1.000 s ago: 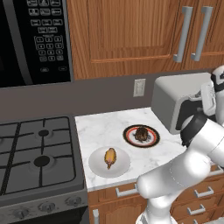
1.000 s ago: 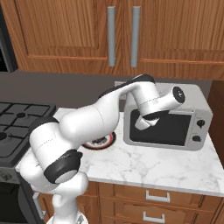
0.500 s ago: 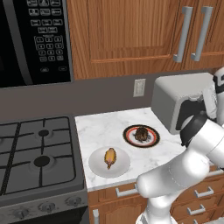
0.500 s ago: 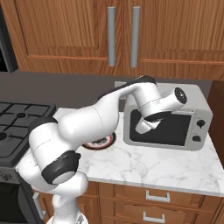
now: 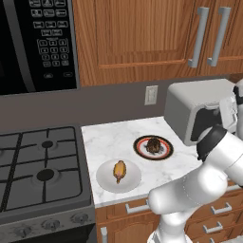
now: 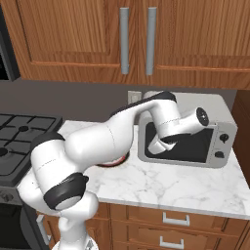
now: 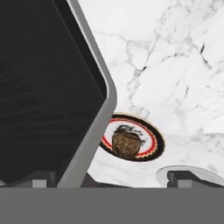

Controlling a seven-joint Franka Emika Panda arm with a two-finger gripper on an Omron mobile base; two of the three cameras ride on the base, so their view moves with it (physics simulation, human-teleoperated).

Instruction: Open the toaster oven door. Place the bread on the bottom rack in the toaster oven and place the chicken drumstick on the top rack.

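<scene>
The silver-grey toaster oven (image 5: pixel 190 107) stands at the right end of the counter, and its dark glass door (image 6: pixel 190 145) looks closed. My gripper (image 6: pixel 157 146) hangs open in front of the door's left side. In the hand view, the gripper (image 7: pixel 109 179) has its fingertips (image 7: pixel 40 178) wide apart, with the door's grey frame edge (image 7: pixel 94 122) running between them and nothing held. The bread (image 5: pixel 153 145) sits on a dark red-rimmed plate (image 5: pixel 140 148) left of the oven. Nearer the front edge, the chicken drumstick (image 5: pixel 119 171) lies on a white plate (image 5: pixel 105 179). The racks are hidden behind the door.
A black microwave (image 5: pixel 38 42) hangs above a gas stove (image 5: pixel 42 166) to the left. Wooden cabinets (image 5: pixel 142 33) run along the top, and a wall outlet (image 5: pixel 151 95) sits behind the marble counter (image 5: pixel 109 137). Drawers (image 6: pixel 171 219) lie below the counter edge.
My hand has dropped a little lower against the oven's front. The jaws stay wide apart, and both plates and the food have not moved.
</scene>
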